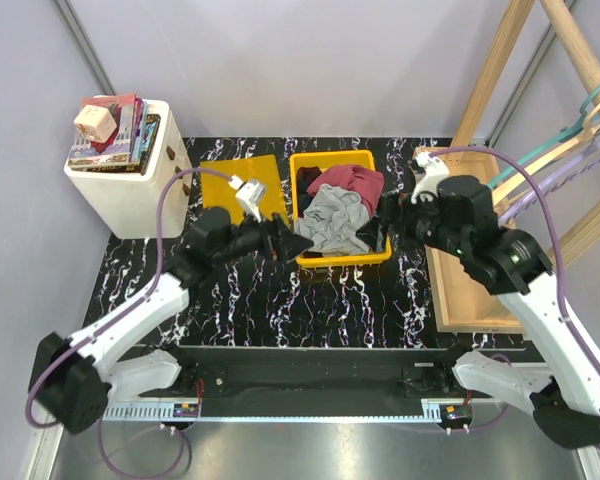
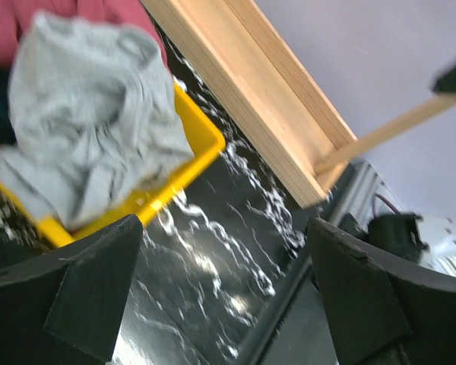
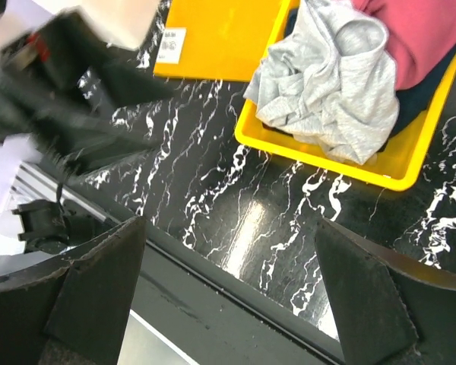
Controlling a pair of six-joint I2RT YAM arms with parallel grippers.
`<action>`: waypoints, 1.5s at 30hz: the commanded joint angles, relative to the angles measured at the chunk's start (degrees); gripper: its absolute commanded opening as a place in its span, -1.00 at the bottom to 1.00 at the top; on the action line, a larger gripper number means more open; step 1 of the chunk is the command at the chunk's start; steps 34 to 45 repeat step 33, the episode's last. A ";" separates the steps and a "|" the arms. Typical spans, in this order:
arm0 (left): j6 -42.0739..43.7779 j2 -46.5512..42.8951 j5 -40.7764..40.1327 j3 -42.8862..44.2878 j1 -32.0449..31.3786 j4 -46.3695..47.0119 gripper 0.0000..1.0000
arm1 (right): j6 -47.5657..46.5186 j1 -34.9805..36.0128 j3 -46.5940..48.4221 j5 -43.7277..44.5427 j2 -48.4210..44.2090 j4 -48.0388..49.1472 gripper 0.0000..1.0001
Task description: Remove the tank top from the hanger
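Black fingers of L arm sit closest in its wrist view, one at each side of frame: L jaws spread wide, nothing btwn them, only table below. Same for R arm: fingers far apart, R jaws wide and holding nothing, black marbled table under them

Grey tank top lies crumpled in yellow bin at table centre, on top of other clothes, w/ one fold draped over the left rim. Neither arm touches it. L wrist view has the tank top upper left, spilling over the bin near its corner. R wrist view has the tank top upper right, inside the bin. Also in the bin: dark red garment behind it and sth dark navy underneath

From above, L arm's tip is just beside the bin's near-left corner and R arm's tip just beside the near-right corner, both pointing in at the bin. L arm shows only as a blur in R wrist view

Flat yellow board lies on the table just left of the bin. White box stands far left w/ books and wooden cube on top. Wooden rack at R edge carries teal and purple hangers, well apart from the tank top
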 commanded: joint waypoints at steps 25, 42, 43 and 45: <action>-21.96 -72.79 -9.07 -38.56 0.09 -19.83 0.97 | 28.87 27.65 -60.22 15.84 -9.31 73.81 0.99; -32.03 -74.19 -1.81 -50.48 0.18 2.06 0.98 | 38.28 27.56 -78.87 20.45 -56.01 56.37 0.99; -32.03 -74.19 -1.81 -50.48 0.18 2.06 0.98 | 38.28 27.56 -78.87 20.45 -56.01 56.37 0.99; -32.03 -74.19 -1.81 -50.48 0.18 2.06 0.98 | 38.28 27.56 -78.87 20.45 -56.01 56.37 0.99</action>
